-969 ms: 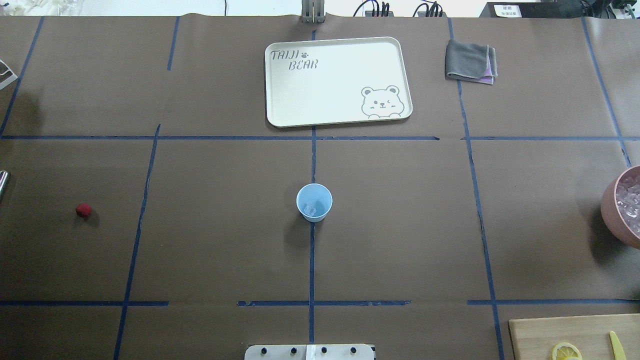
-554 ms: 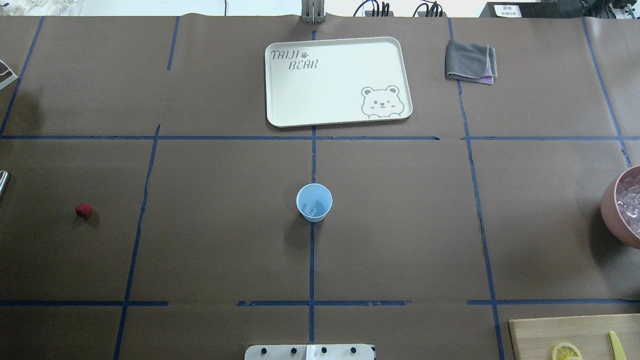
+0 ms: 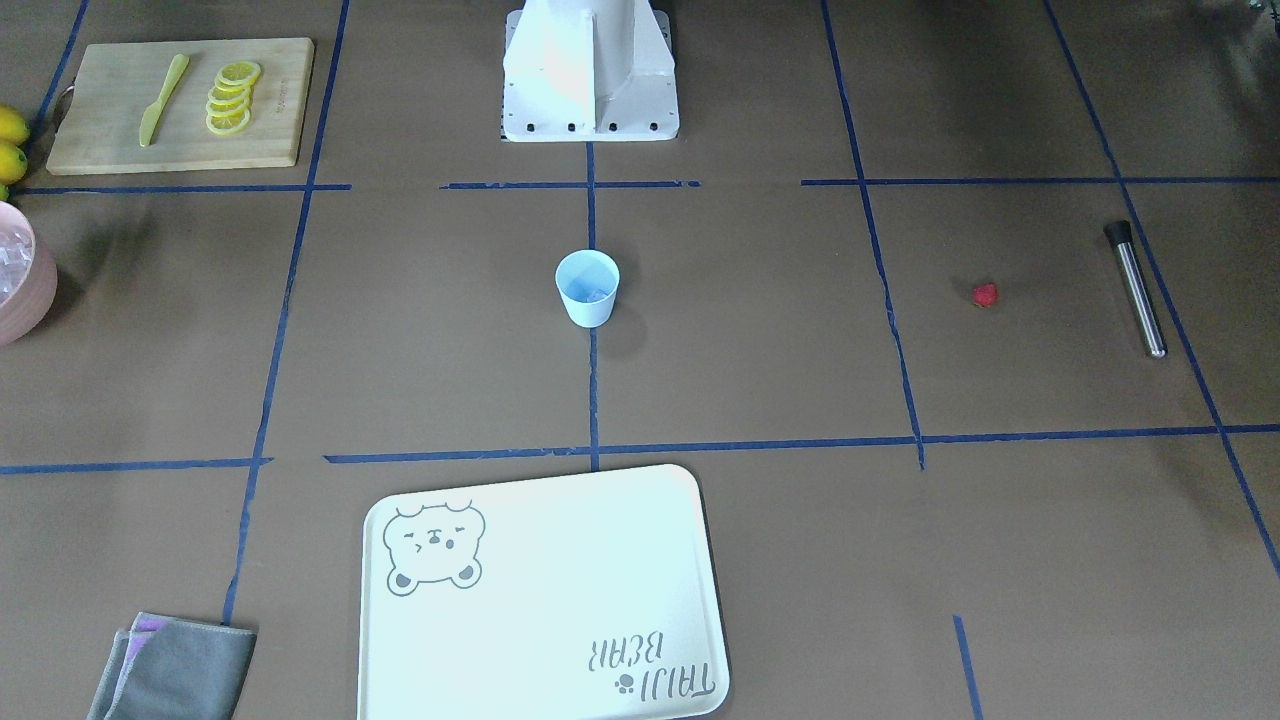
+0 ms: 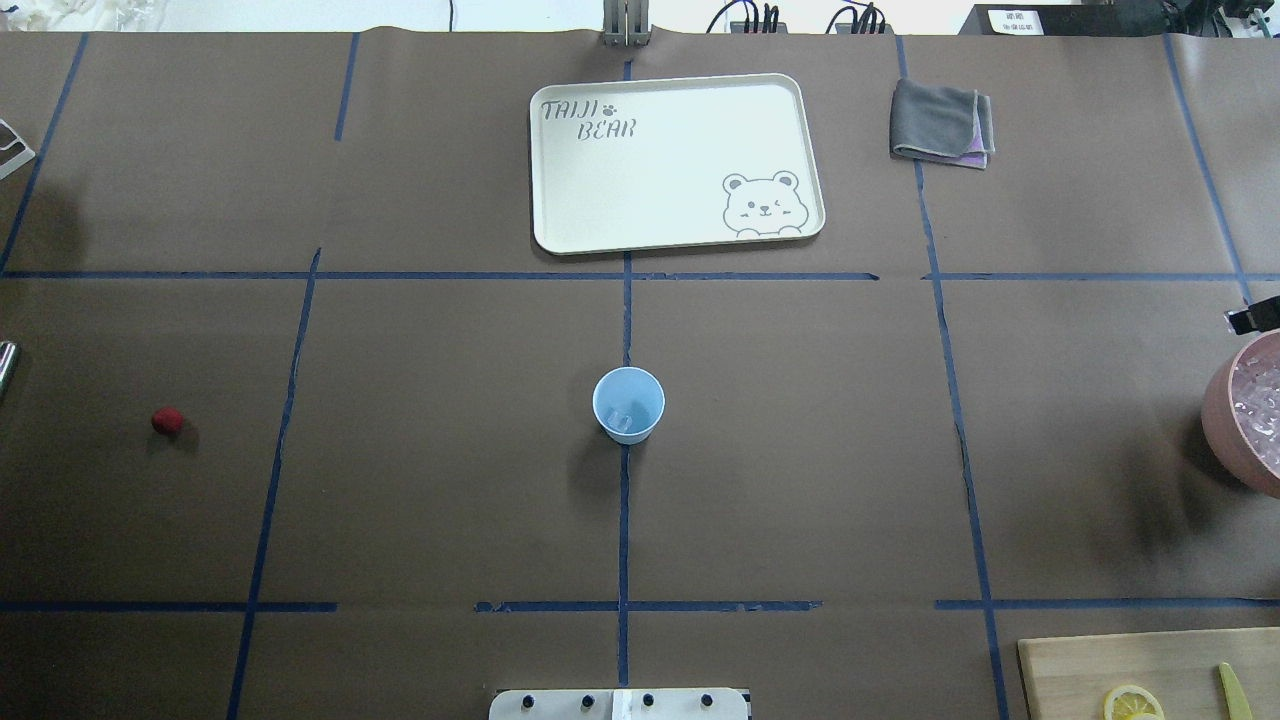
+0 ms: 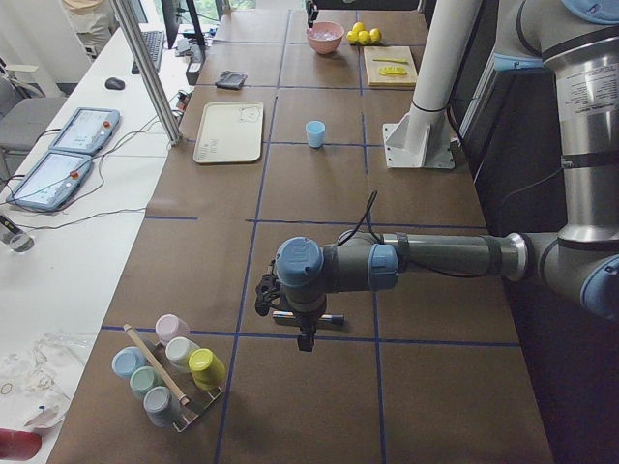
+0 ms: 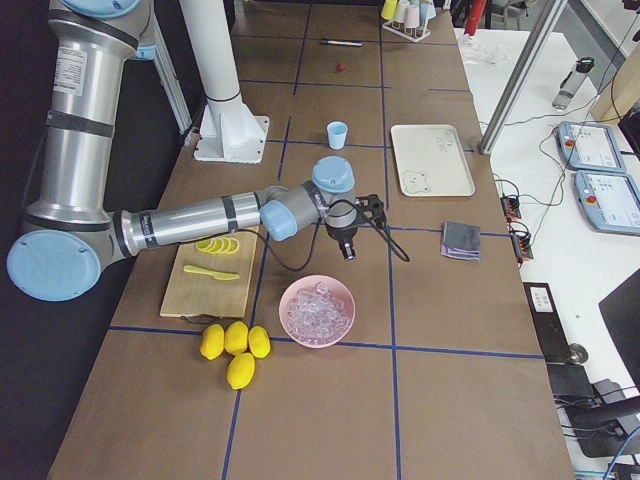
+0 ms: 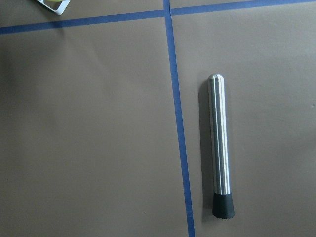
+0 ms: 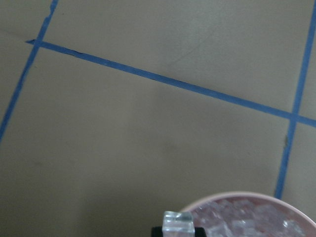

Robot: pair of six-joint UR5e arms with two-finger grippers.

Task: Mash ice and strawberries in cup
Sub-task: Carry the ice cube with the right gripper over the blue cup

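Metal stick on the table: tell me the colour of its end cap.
The cap is black; the stick is silver. Left wrist view shows it best.

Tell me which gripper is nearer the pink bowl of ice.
Right. The right gripper, holding an ice cube, hovers just beside the rim of the pink bowl, toward the cup. The left gripper hangs near the muddler, far off at the opposite end.

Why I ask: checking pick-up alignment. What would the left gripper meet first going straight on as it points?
Probably the bare table beside the steel muddler, below the left gripper, which points down; depth is unclear, so it might land on the muddler.
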